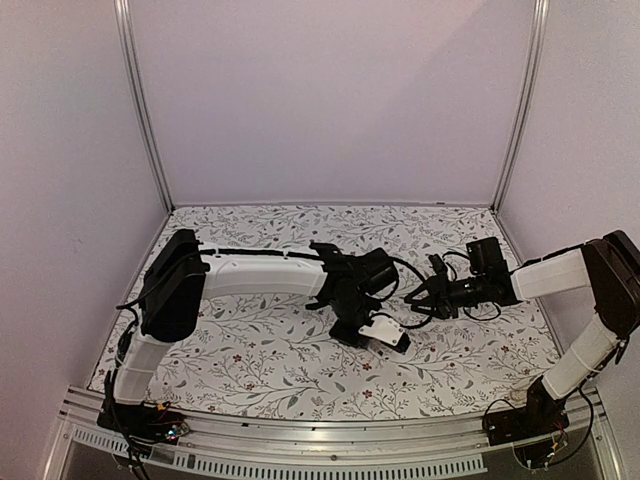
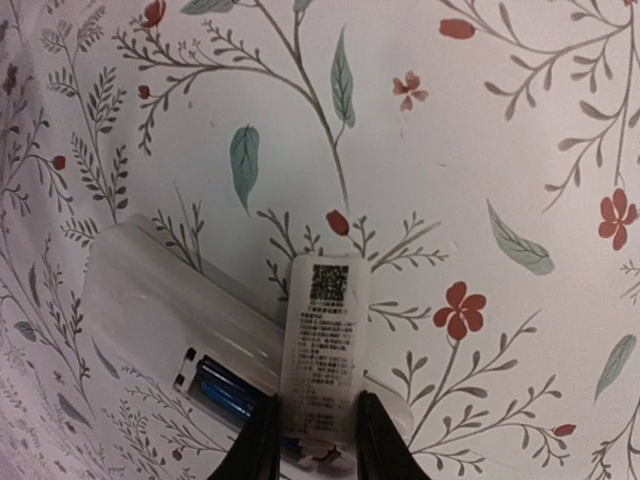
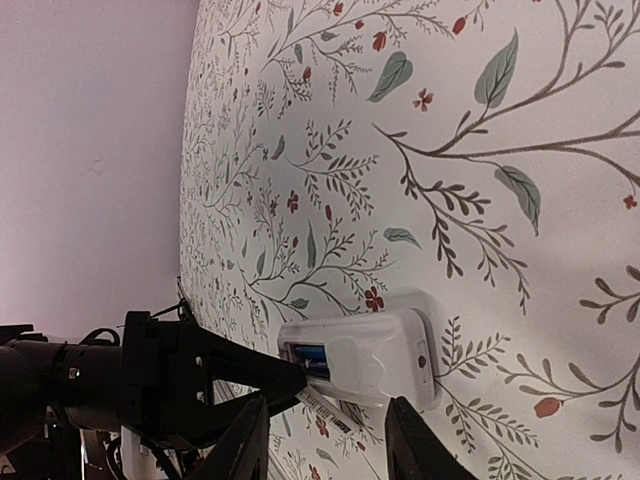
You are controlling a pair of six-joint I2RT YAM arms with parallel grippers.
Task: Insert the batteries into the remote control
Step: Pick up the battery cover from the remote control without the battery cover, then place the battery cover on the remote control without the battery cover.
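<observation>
The white remote control [image 2: 165, 305] lies on the floral cloth with its battery bay facing up. The blue battery [image 2: 222, 392] sits in the bay; the black battery does not show clearly. My left gripper [image 2: 320, 445] is shut on a thin white battery cover [image 2: 325, 340] with a QR code and printed text, and holds it across the remote's bay end. In the right wrist view the remote [image 3: 395, 355], the blue battery [image 3: 312, 357] and the cover's edge [image 3: 325, 408] show. My right gripper [image 3: 325, 450] is open and empty, just short of the remote.
The floral cloth [image 1: 270, 350] covers the table, which is walled by pale panels at the back and sides. Both arms meet near the middle, the left gripper [image 1: 352, 322] over the remote [image 1: 388, 336] and the right gripper [image 1: 418, 298] close to its right.
</observation>
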